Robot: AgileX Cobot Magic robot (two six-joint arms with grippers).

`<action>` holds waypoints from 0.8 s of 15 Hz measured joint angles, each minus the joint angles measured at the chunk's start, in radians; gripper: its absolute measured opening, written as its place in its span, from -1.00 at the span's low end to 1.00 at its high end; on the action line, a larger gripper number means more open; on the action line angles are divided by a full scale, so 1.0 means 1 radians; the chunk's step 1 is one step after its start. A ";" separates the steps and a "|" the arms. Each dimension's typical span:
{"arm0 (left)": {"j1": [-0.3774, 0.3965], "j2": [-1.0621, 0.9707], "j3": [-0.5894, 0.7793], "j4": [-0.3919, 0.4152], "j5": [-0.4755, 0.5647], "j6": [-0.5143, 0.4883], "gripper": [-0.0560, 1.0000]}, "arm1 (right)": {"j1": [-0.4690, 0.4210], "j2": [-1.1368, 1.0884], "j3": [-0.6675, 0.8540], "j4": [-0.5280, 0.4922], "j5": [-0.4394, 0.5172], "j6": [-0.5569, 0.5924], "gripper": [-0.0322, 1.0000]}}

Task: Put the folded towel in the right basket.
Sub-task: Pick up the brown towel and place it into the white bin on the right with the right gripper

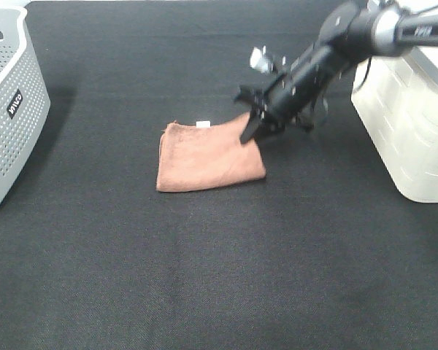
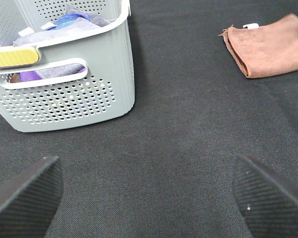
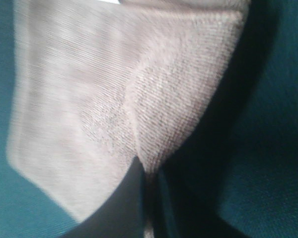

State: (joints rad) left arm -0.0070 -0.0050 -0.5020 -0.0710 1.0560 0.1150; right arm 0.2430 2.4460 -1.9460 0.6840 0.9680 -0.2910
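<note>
The folded brown towel (image 1: 208, 155) lies on the black cloth near the middle, its far right corner lifted. My right gripper (image 1: 250, 133) is shut on that corner; the right wrist view shows the towel (image 3: 114, 99) pinched between the dark fingers (image 3: 124, 198) and pulled up. The right basket (image 1: 412, 124) is cream and stands at the right edge. My left gripper (image 2: 146, 191) is open and empty, held back high above the near side of the cloth; the towel (image 2: 268, 52) shows far off in its view.
A grey perforated basket (image 1: 11, 109) stands at the left edge and holds folded cloths (image 2: 64, 22). The black cloth (image 1: 219, 262) covers the whole table.
</note>
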 joint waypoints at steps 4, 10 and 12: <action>0.000 0.000 0.000 0.000 0.000 0.000 0.77 | 0.000 -0.098 -0.097 -0.051 0.072 0.000 -0.92; 0.000 0.000 0.000 0.000 0.000 0.000 0.77 | 0.000 -0.259 -0.292 -0.286 0.221 0.087 -0.92; 0.000 0.000 0.000 0.000 0.000 0.000 0.77 | -0.011 -0.309 -0.349 -0.381 0.242 0.120 -0.92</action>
State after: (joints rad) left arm -0.0070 -0.0050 -0.5020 -0.0710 1.0560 0.1150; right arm 0.2320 2.1370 -2.2950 0.3030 1.2100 -0.1710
